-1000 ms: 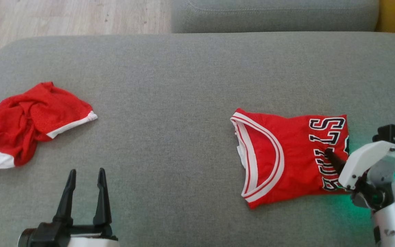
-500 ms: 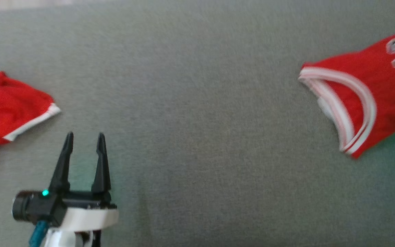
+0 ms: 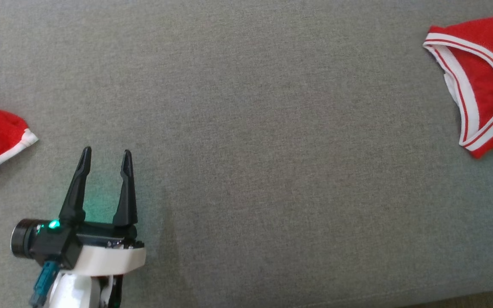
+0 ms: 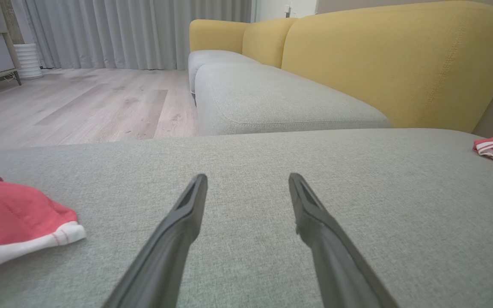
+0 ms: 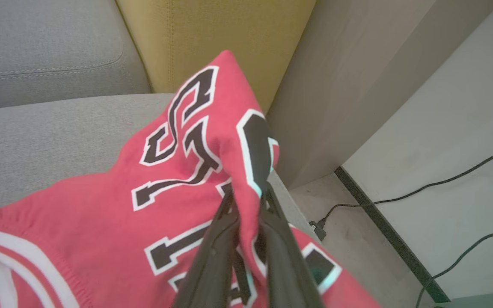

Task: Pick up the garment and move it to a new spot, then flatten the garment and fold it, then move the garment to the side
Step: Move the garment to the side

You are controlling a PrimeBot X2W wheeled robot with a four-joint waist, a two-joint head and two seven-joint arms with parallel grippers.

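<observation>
Garment [image 5: 114, 205] now between right jaws

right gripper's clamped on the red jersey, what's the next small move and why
Probably opening the right gripper to let the jersey go, as it's already been carried to the right side. Its fingers are shut on a raised fold of the red jersey, while the rest lies on the grey cushion. The left gripper is open, apart from it.

Left gripper [image 3: 106, 150] points forward, dark fingers spread wide apart, white wrist behind them. Right gripper [image 5: 248, 193] has its fingers pinched nearly together, a fold of the garment [image 5: 101, 222] clamped between them
</observation>
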